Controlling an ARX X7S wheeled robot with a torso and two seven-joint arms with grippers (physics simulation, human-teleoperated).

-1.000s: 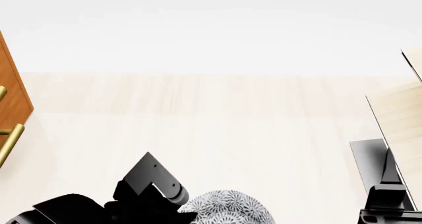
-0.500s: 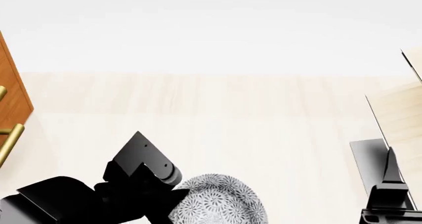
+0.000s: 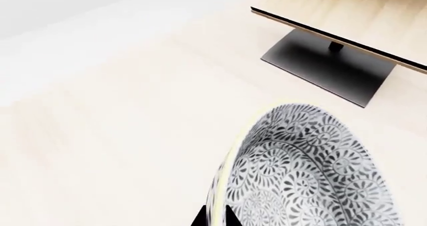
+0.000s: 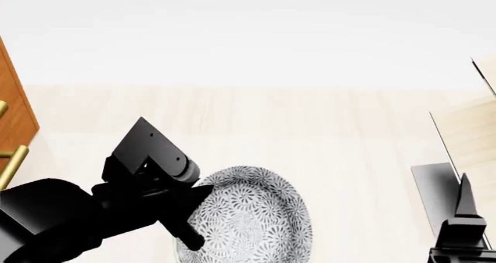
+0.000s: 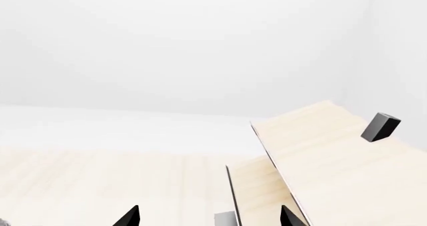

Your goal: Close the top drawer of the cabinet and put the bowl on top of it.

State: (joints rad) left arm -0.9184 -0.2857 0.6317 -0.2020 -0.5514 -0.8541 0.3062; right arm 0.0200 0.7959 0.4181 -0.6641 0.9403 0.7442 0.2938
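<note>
Grey-blue leaf pattern fills the bowl (image 4: 246, 219), low centre in our head view, about 6 o'clock. Our left gripper (image 4: 188, 228) is clamped on its rim at the bowl's 9 o'clock side; one black finger (image 4: 186, 237) lies across the rim edge. Bowl tilted, its opening facing us. In the left wrist view the bowl (image 3: 307, 171) is close to the lens, inside pattern plain, two dark fingertips (image 3: 215, 218) pinching the pale rim.

Right gripper (image 5: 209, 221): wrist view shows only its two black tips, well apart, nothing between them. Spread wide, empty. In the head view the right arm (image 4: 461, 231) sits at 4 o'clock, low at the frame edge.

Pale floor (image 4: 310, 135) beyond the bowl, running out to 12 o'clock, where it meets a white wall (image 4: 248, 36).

Cabinet (image 4: 15, 109) at 9 o'clock, only an orange-brown sliver at the frame edge. Brass handle (image 4: 13, 165) shows just below it at 8 o'clock; a second brass end above. We cannot tell from this sliver which drawer is which, or whether the top one is shut. Bowl well apart from cabinet.

Pale wood panels (image 4: 468, 135) on a black base (image 4: 430, 187) at 3 o'clock; same panels (image 5: 333, 161) ahead of the right wrist, with a small dark block (image 5: 380, 126) on them.
</note>
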